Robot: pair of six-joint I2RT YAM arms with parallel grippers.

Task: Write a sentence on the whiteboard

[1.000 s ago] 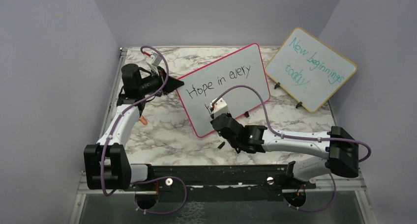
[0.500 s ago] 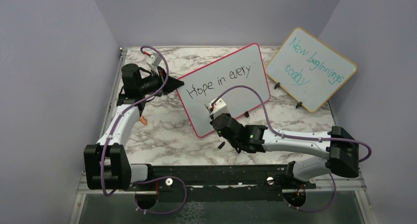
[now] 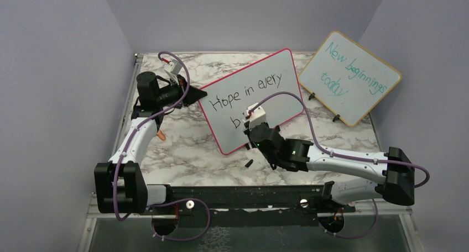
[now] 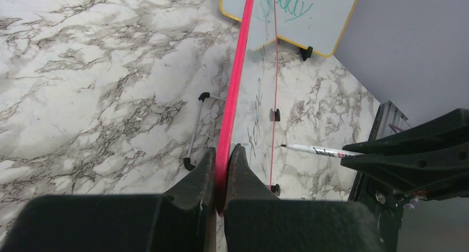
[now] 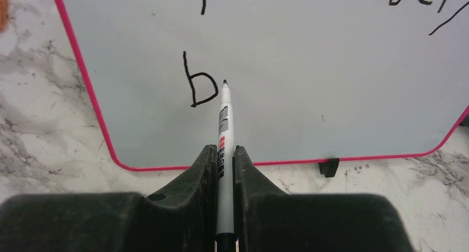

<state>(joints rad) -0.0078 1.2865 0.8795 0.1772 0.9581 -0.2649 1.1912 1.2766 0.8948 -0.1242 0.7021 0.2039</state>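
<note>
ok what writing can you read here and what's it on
"Hope in every": black, whiteboard, top line.
"b": black, below it, beside the marker tip.
"New beginnings today": teal, yellow-framed whiteboard.
Marker label: too small to read.

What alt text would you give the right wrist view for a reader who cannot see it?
The right gripper clamps a white marker pen, its black tip beside a handwritten black letter b on the pink-framed white whiteboard; marbled tabletop shows below.
</note>
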